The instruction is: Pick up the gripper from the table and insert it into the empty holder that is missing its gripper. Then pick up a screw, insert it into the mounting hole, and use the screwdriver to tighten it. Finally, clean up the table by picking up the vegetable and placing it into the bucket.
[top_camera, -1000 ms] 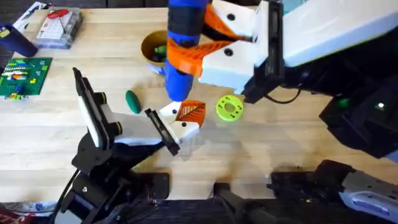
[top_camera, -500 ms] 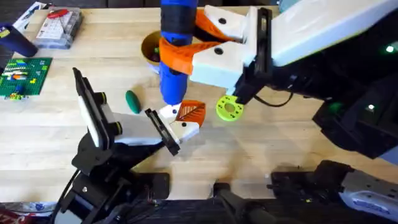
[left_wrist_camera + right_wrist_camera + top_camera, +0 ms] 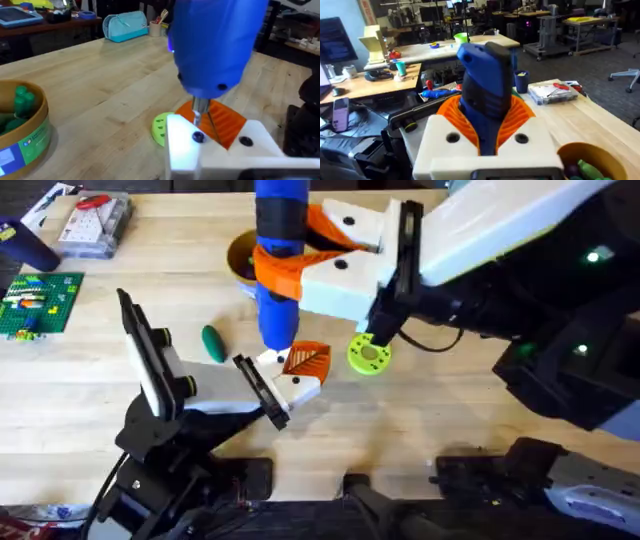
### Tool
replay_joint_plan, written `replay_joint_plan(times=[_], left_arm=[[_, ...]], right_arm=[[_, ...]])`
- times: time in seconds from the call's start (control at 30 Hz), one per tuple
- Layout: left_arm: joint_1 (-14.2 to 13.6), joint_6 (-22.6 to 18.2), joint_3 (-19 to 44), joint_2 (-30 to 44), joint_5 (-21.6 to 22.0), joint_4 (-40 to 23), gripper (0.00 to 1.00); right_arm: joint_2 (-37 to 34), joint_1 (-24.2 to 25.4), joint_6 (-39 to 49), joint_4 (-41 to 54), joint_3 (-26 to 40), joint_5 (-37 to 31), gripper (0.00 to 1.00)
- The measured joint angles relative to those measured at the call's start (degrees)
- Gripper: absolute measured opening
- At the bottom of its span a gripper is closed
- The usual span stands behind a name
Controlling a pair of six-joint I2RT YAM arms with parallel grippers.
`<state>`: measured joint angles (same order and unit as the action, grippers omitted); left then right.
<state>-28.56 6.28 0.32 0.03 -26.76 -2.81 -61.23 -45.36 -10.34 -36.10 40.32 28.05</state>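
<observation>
Screwdriver (image 3: 279, 265) is clamped upright between the orange ribbed pads (image 3: 517, 117) of my right claw (image 3: 300, 265), its thin metal tip pointing down onto a dark screw in the white gripper (image 3: 292, 372) directly below that claw. My left claw (image 3: 268, 392) sits under and beside the tip, and its fingers are pressed together. The lime-green disc (image 3: 369, 354) lies on the table (image 3: 420, 420) just beyond the gripper's orange finger. The vegetable (image 3: 213, 343) lies apart from the left claw, on its outer side. The bucket (image 3: 242, 258) stands behind the screwdriver, green pieces already inside.
</observation>
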Motion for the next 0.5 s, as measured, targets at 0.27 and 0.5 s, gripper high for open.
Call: replay_joint_plan(times=[0.27,0.5], left_arm=[[0.00,0.00,0.00,0.00,0.00,0.00,0.013],[0.00,0.00,0.00,0.00,0.00,0.00,0.013]], right_arm=[[-0.01,0.00,0.00,0.52,0.00,0.00,0.116],[-0.18,-0.04,-0.01,0.56,0.00,0.00,0.116]])
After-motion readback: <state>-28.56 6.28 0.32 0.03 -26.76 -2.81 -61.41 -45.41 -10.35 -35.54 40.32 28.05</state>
